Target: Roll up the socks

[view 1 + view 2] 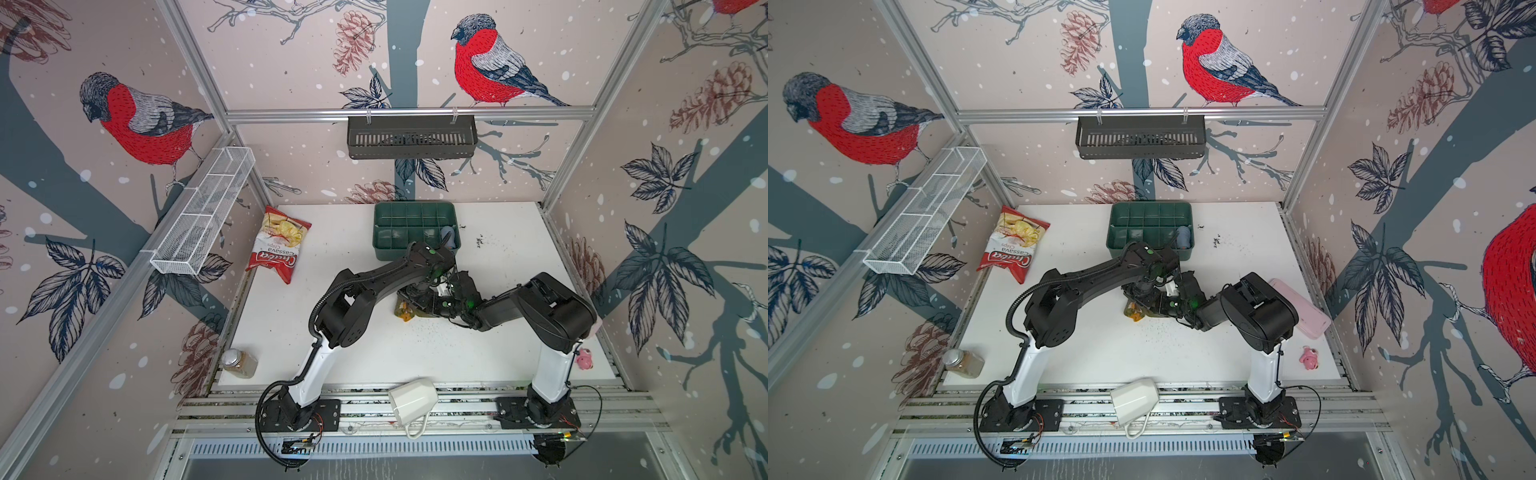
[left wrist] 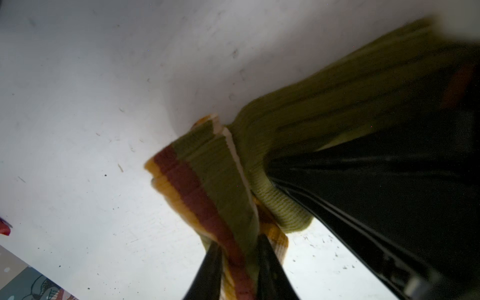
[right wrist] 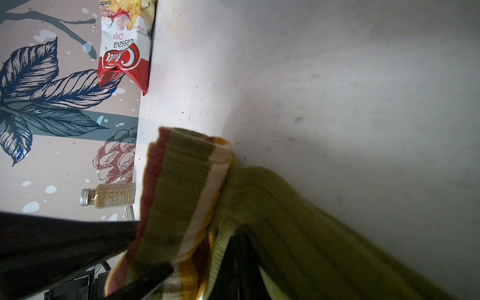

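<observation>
The socks [image 1: 404, 311] are a bunched olive-green pair with cream, brown and orange cuff stripes, lying mid-table where both arms meet in both top views. In the left wrist view my left gripper [image 2: 239, 241] has the striped cuff [image 2: 207, 187] between its two dark fingers, which press on it from both sides. In the right wrist view my right gripper [image 3: 239, 236] is shut, its fingertips pushed into the olive fabric [image 3: 298, 220], which wraps over them. No cloth shows between those fingers. The folded striped cuff [image 3: 181, 187] stands up beside them.
A green compartment tray [image 1: 415, 210] holding a small blue-grey sock roll [image 1: 449, 236] stands just behind the arms. A chips bag [image 1: 278, 245] lies at the back left and a spice jar [image 1: 239, 363] at the front left. A white jug [image 1: 413, 399] lies at the front edge, with a pink toy [image 1: 584, 359] and a pink case [image 1: 1304, 311] at the right.
</observation>
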Tool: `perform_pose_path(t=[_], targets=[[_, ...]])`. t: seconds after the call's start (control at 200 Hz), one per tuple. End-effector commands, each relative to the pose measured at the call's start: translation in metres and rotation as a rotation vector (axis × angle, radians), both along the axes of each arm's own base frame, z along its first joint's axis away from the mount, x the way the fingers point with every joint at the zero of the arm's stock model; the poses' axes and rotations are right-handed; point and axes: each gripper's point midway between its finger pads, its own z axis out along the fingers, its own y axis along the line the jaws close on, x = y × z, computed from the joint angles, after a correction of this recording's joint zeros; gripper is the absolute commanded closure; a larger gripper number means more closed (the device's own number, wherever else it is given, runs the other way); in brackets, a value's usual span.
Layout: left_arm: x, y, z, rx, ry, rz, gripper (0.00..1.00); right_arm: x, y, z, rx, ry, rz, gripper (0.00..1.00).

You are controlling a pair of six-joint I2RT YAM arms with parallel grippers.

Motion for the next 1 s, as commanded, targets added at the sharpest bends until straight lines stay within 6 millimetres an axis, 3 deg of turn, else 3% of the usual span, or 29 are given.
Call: perform_pose_path(t=[0.0,0.32,0.745,0.996], targets=[[-0.006,-0.008,0.004,-0.053,0.023,-0.011,0.76,-0.008,-0.006,-0.015,-0.043,0.055,-0.002,0.92],[-0.009,-0.019,0.005,-0.127,0.032,-0.025,0.75,-0.009,-0.007,-0.018,-0.05,0.062,-0.004,0.92],[-0.01,-0.017,-0.022,-0.228,0.079,-0.002,0.79,-0.01,-0.011,-0.02,-0.054,0.07,-0.008,0.92],[-0.008,-0.014,-0.027,-0.342,0.099,0.032,0.81,-0.013,-0.015,-0.002,0.006,0.056,-0.001,0.88]])
